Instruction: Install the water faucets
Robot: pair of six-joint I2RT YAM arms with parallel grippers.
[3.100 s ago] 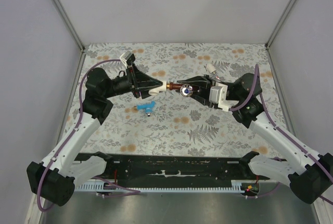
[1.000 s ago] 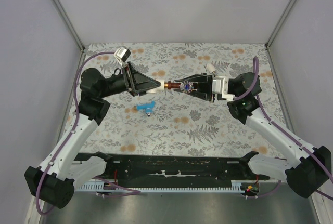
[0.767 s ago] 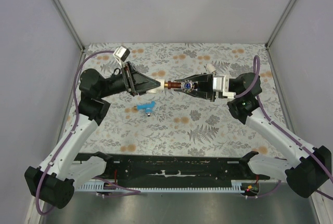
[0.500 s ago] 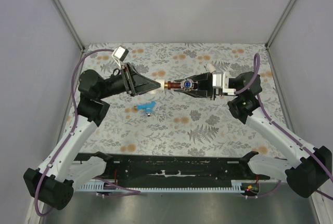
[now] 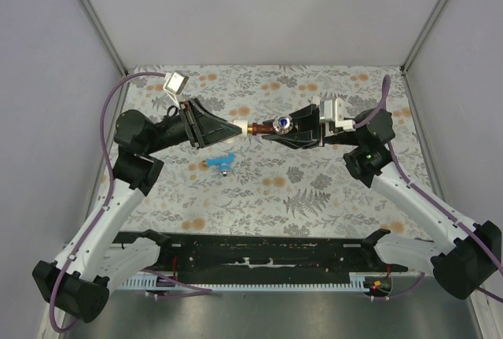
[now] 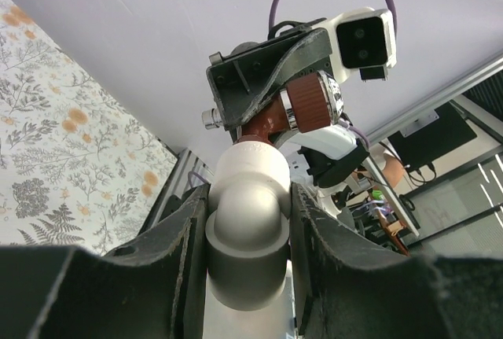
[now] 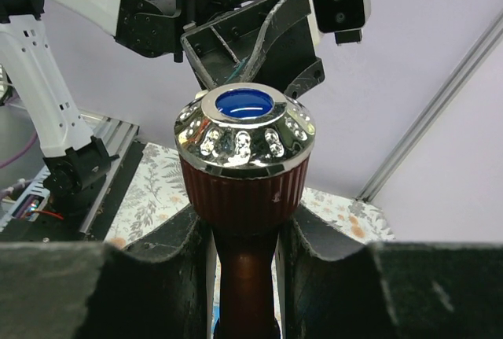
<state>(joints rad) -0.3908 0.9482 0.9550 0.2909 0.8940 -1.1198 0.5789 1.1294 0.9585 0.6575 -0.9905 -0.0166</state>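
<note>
A table (image 5: 314,189) covered with a leaf-and-flower patterned cloth is seen between pale walls. The left arm (image 5: 118,197) and the right arm (image 5: 409,197) are raised over it from the near edge and turned toward each other, so that their tips meet above the middle of the far half of the table.

The left gripper (image 5: 236,127) is clenched on a white pipe fitting (image 6: 245,221). The rounded elbow of that fitting is pinched between the two fingers, and its open end is pointed toward the other arm. The right gripper (image 7: 244,252) is closed around a brown faucet (image 5: 271,126), which is grasped by the stem just below the round ribbed knob. The knob is capped with a shiny dimpled ring and a blue disc.

The brown faucet is held in the air, clear of the table, in line between the two grippers. The far end of its stem is set against the mouth of the white pipe fitting. How far it is seated there cannot be told.

A blue faucet (image 5: 221,163) is left lying on the cloth, below the left gripper and apart from both grippers.
</note>
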